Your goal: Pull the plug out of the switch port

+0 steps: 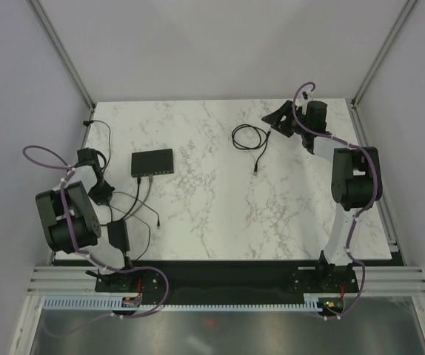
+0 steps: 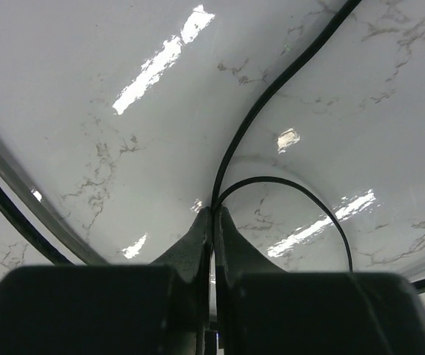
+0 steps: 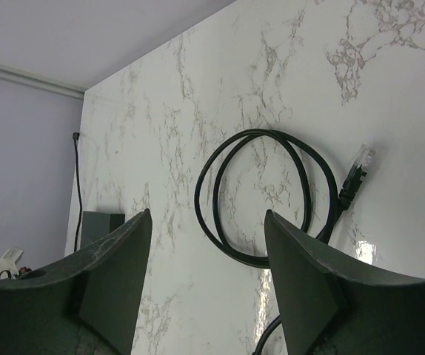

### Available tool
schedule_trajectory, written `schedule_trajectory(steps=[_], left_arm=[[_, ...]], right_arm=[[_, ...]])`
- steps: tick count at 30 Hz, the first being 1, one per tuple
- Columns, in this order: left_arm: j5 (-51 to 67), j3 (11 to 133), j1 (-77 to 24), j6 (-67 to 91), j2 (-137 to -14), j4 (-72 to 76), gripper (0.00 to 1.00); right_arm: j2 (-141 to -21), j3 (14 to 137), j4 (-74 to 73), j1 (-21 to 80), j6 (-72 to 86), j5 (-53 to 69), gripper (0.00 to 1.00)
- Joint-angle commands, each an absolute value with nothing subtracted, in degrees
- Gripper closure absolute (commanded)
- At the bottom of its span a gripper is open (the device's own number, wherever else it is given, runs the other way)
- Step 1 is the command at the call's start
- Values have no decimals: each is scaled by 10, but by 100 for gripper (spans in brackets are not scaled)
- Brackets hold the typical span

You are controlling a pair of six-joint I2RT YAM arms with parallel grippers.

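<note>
Switch: the flat black switch [image 1: 152, 163] lies on the left part of the table [image 1: 220, 214], just past the left arm.
Plug: it sits in the near edge of the switch. It is too small to see well.
How it handles: I think the plug is small, hard and light. It may be clipped in, so it may hold tight. The switch is light and could slide when pulled.
Where to hold: pinch the hard plug right at the port, not far down the soft cord.
Cord: the thin black cord [image 2: 272, 96] is bendy and slippery.
Left gripper: the left gripper [image 2: 212, 214] is pressed together and looks to be pinching the cord at its tips.
Right gripper: the right gripper [image 3: 206, 218] is spread wide and holds nothing, far from the switch.
How many: one switch, one black brick [image 1: 118, 235], one loose coiled cord [image 1: 248, 137], two grippers. I cannot count the cords at the switch.
</note>
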State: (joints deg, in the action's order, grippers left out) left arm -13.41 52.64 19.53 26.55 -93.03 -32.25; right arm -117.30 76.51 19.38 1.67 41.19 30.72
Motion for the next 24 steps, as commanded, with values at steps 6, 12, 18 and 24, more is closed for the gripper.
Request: schedule_trajectory(steps=[6, 12, 18, 24], left_arm=[[-92, 522, 200, 250, -761, -322, 98], [-41, 528, 199, 272, -624, -322, 98], [-8, 545, 199, 287, -580, -333, 98], [-2, 584, 199, 289, -545, -351, 98]], right_arm=[[-1191, 765, 224, 10, 420, 327, 30], [-1194, 757, 241, 4, 433, 339, 31], [-1187, 756, 233, 4, 421, 333, 31], [-1193, 758, 233, 4, 421, 335, 31]])
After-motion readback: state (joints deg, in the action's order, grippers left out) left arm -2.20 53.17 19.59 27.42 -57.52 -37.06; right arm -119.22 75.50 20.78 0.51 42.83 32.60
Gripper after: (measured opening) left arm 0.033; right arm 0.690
